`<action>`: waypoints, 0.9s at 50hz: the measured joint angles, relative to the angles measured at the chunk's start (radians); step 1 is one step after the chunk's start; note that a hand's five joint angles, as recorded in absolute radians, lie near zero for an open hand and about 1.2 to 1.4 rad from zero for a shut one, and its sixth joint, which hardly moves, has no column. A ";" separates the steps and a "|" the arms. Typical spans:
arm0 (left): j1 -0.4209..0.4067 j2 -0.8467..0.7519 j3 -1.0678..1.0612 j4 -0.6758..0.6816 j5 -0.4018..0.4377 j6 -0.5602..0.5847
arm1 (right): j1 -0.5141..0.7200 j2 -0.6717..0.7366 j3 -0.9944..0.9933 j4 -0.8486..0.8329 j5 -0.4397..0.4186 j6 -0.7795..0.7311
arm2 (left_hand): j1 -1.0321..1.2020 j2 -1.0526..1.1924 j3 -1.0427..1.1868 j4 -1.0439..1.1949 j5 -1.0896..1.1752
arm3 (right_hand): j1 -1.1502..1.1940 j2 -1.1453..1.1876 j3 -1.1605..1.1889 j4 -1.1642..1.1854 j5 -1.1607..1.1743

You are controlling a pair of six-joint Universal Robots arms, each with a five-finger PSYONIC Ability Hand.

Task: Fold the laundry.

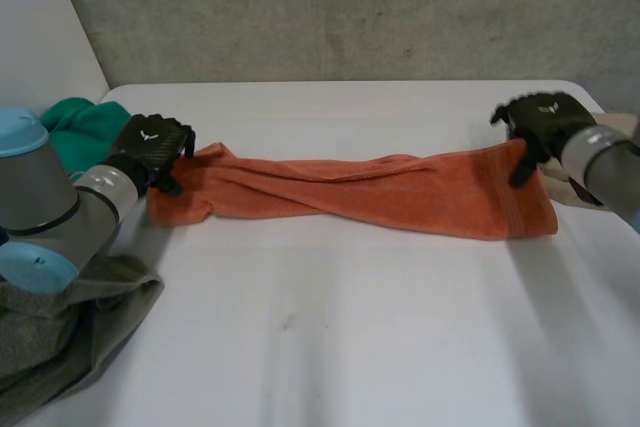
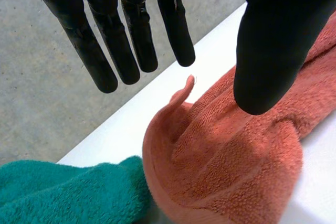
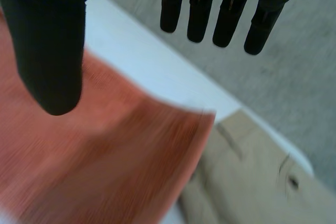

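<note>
Fingers (image 2: 137, 35) bent | left hand (image 1: 150, 145), right hand (image 1: 545, 119) | at orange towel (image 1: 400, 192) ends

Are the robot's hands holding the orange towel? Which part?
Nothing is held. The left hand and right hand are both open, fingers bent, one at each end of the orange towel.

The left arm (image 1: 60, 202) covers part of the green towel (image 1: 85, 127); the grey garment (image 1: 70, 337) and the beige cloth (image 3: 252, 182) run off the edges.

No legible txt, white emblem (image 1: 149, 135) on left hand (image 1: 160, 150), same on right hand (image 1: 538, 125)
</note>
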 measured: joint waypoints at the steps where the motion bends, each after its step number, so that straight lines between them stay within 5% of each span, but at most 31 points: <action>1: 0.000 0.004 -0.005 0.001 0.003 -0.002 | -0.010 -0.016 0.028 0.014 -0.005 -0.015 | 0.000 0.000 0.000 -0.001 0.000 | 0.027 0.029 0.022 0.023 0.022; 8: 0.000 0.038 -0.043 0.014 0.034 -0.032 | -0.081 -0.071 0.227 0.034 -0.039 -0.109 | -0.003 -0.006 -0.006 -0.004 -0.006 | 0.113 0.125 0.119 0.120 0.117; 22: 0.002 0.038 -0.057 0.040 0.050 -0.063 | -0.115 0.016 0.371 -0.325 -0.101 -0.165 | -0.045 -0.041 -0.040 -0.035 -0.039 | 0.196 0.209 0.203 0.200 0.194; 27: 0.003 0.043 -0.062 0.046 0.053 -0.075 | -0.112 0.059 0.350 -0.377 -0.095 -0.180 | -0.065 -0.058 -0.058 -0.053 -0.057 | 0.680 0.721 0.699 0.699 0.688; 29: 0.003 0.045 -0.064 0.050 0.056 -0.080 | -0.113 0.067 0.343 -0.393 -0.082 -0.181 | -0.069 -0.065 -0.065 -0.059 -0.065 | 0.696 0.774 0.764 0.769 0.733; 45: 0.003 0.091 -0.090 0.051 0.066 -0.096 | -0.281 -0.062 0.345 -0.286 -0.049 -0.196 | -0.069 -0.073 -0.068 -0.069 -0.076 | 0.696 0.774 0.774 0.781 0.733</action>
